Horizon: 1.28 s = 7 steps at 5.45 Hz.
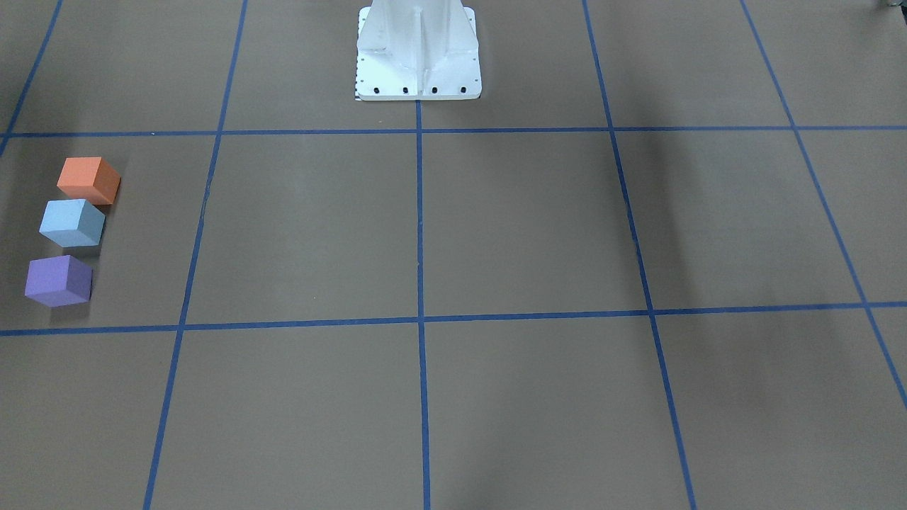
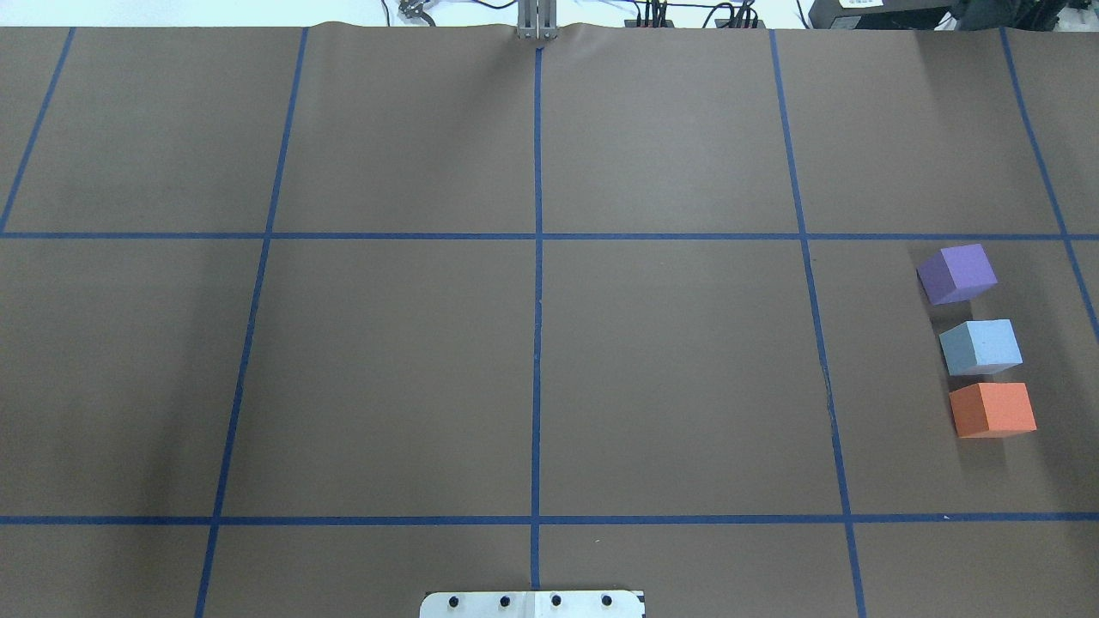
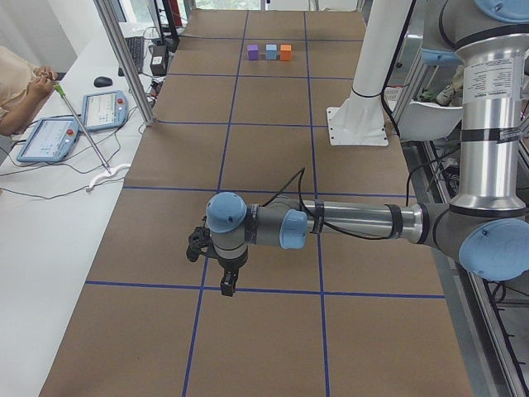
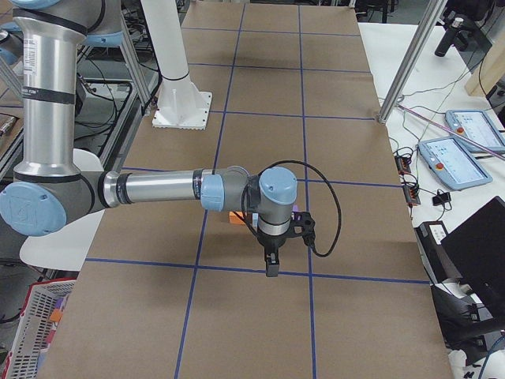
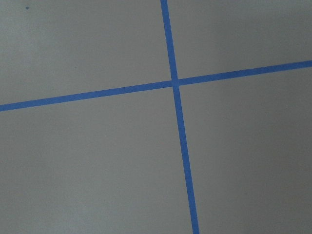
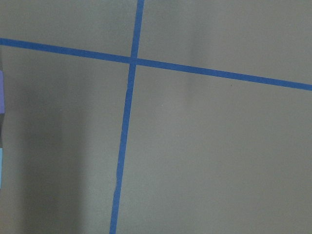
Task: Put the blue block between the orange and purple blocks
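Three foam blocks stand in a row on the brown table, on my right side. In the overhead view the blue block (image 2: 980, 347) sits between the purple block (image 2: 957, 274) and the orange block (image 2: 992, 410), with small gaps. The front view shows the same row: orange (image 1: 88, 180), blue (image 1: 72, 222), purple (image 1: 59, 280). My right gripper (image 4: 271, 267) hangs over the table just past the blocks, and its wrist hides most of them there. My left gripper (image 3: 226, 285) hangs over the table's other end. They show only in the side views, so I cannot tell if either is open or shut.
The white robot pedestal (image 1: 418, 49) stands at the table's robot-side edge. Blue tape lines (image 2: 537, 257) grid the table. A side bench with tablets (image 3: 50, 136) and cables runs along the far side, with a person's arm (image 3: 21, 91) there.
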Tool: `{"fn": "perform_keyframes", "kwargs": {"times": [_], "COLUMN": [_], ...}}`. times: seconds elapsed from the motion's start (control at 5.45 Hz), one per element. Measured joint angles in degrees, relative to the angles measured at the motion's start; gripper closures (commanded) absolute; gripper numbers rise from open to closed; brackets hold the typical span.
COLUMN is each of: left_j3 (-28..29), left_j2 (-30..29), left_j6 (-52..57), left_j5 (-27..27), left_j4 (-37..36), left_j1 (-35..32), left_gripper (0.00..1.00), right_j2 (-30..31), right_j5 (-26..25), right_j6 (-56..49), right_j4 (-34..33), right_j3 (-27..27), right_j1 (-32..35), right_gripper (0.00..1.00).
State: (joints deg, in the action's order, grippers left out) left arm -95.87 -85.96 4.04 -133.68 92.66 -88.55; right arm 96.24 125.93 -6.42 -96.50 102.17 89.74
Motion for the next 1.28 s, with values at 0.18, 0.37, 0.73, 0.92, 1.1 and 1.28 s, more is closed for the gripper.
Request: {"fn": "perform_keyframes", "kwargs": {"times": [0.18, 0.37, 0.73, 0.92, 1.1, 1.28], "left_j3": [-0.02, -0.02, -0.02, -0.01, 0.04, 0.06], "left_j2": [0.01, 0.01, 0.01, 0.01, 0.01, 0.01], "left_j6": [0.00, 0.00, 0.00, 0.00, 0.00, 0.00], "left_j5": [0.00, 0.00, 0.00, 0.00, 0.00, 0.00], "left_j4": [0.04, 0.06, 0.53, 0.75, 0.82, 0.84], "left_j1": [0.02, 0.04, 0.05, 0.08, 0.09, 0.06], "left_gripper": [0.00, 0.00, 0.00, 0.00, 0.00, 0.00], "right_j2": [-0.02, -0.07, -0.09, -0.12, -0.15, -0.17], "right_j5": [0.01, 0.01, 0.04, 0.11, 0.22, 0.55], "right_j6": [-0.03, -0.07, -0.02, 0.00, 0.03, 0.10], "right_j4": [0.03, 0.04, 0.00, 0.00, 0.00, 0.00], "right_j3": [0.02, 0.04, 0.55, 0.66, 0.71, 0.74], "right_j1": [0.00, -0.04, -0.08, -0.25, -0.49, -0.67], "right_gripper": [0.00, 0.00, 0.00, 0.00, 0.00, 0.00]}}
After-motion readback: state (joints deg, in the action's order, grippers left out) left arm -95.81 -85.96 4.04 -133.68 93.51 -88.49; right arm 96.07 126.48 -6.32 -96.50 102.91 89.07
